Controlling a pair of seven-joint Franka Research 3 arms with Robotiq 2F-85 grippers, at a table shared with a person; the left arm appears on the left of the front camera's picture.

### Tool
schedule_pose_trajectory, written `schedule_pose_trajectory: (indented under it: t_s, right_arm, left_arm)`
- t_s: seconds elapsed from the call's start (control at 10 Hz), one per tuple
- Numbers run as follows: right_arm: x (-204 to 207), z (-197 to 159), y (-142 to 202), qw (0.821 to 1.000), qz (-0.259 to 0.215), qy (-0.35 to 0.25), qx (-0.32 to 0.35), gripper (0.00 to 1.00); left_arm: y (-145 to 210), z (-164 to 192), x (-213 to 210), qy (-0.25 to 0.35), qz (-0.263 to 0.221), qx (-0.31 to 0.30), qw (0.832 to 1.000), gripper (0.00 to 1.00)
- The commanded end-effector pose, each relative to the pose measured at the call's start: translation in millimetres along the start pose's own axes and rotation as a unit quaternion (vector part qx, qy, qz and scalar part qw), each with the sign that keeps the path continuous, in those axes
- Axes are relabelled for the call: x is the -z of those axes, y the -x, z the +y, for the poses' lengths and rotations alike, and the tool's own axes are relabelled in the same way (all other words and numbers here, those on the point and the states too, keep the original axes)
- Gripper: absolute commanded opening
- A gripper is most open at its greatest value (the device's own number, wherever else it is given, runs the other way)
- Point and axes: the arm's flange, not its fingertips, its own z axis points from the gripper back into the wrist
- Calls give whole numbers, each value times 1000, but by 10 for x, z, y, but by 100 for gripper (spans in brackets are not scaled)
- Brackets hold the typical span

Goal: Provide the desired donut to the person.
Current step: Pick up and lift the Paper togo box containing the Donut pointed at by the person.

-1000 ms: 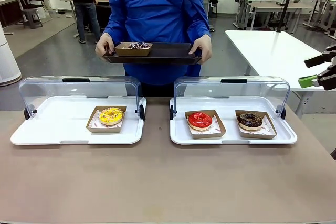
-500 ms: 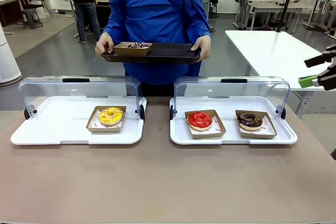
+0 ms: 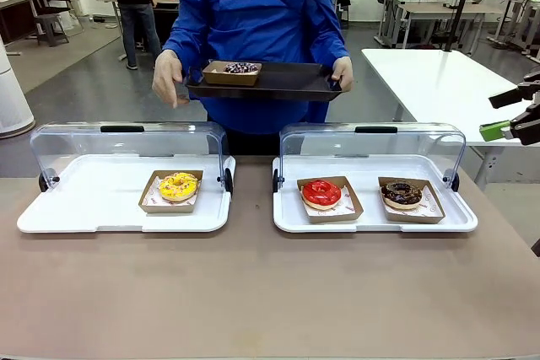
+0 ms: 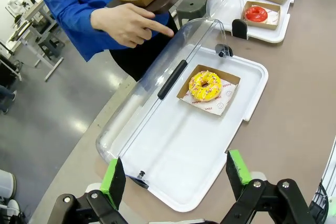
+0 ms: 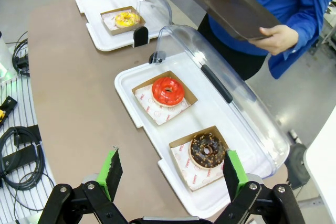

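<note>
The red donut (image 3: 321,193) lies in an open brown paper box at the left end of a white tray (image 3: 456,217) on the table, with the tray's clear lid (image 3: 371,145) tipped up behind it. Just to its right, on the same tray, a chocolate donut (image 3: 402,194) sits in its own box. To the red donut's left a second white tray (image 3: 84,200), lid (image 3: 126,145) likewise raised, carries a yellow donut (image 3: 178,185) in a box near its right end.

Beyond the red donut, across the table, stands the person (image 3: 253,6) in a bright blue shirt. One hand (image 3: 342,72) grips the end of a dark serving tray (image 3: 287,82) held well above and behind the red donut; a sprinkled donut (image 3: 241,67) in a box rests on that tray's other end. The person's free hand (image 3: 169,80) is off the tray, above and to the left of the red donut; in the left wrist view this hand (image 4: 126,24) has its index finger stretched out above the raised lid over the yellow donut (image 4: 205,85). Which donut it singles out cannot be told.

The left gripper (image 4: 177,174) hangs left of the red donut (image 4: 256,13), off to the left of the yellow donut's tray, fingers spread wide and empty. The right gripper (image 5: 170,174) hovers to the right of the red donut (image 5: 168,91), off to the right of the chocolate donut (image 5: 206,151) and its tray, jaws wide apart, holding nothing.
</note>
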Motion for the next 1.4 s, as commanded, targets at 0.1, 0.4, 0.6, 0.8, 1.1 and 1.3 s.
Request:
schedule_pose_trajectory:
  t_s: [0.1,0.4,0.6,0.8,1.1,1.3]
  right_arm:
    - [28,3,10,1000,-9,-7,-5,100]
    - [28,3,10,1000,-9,-7,-5,100]
    - [28,3,10,1000,-9,-7,-5,100]
    - [28,3,10,1000,-9,-7,-5,100]
    - [28,3,10,1000,-9,-7,-5,100]
    - [28,3,10,1000,-9,-7,-5,100]
  left_arm:
    - [-7,-17,-17,2,2,-8,1000,100]
    - [-7,-17,-17,2,2,-8,1000,100]
    - [-7,-17,-17,2,2,-8,1000,100]
    - [-7,-17,-17,2,2,-8,1000,100]
    - [-7,-17,-17,2,2,-8,1000,100]
    - [-7,-17,-17,2,2,-8,1000,100]
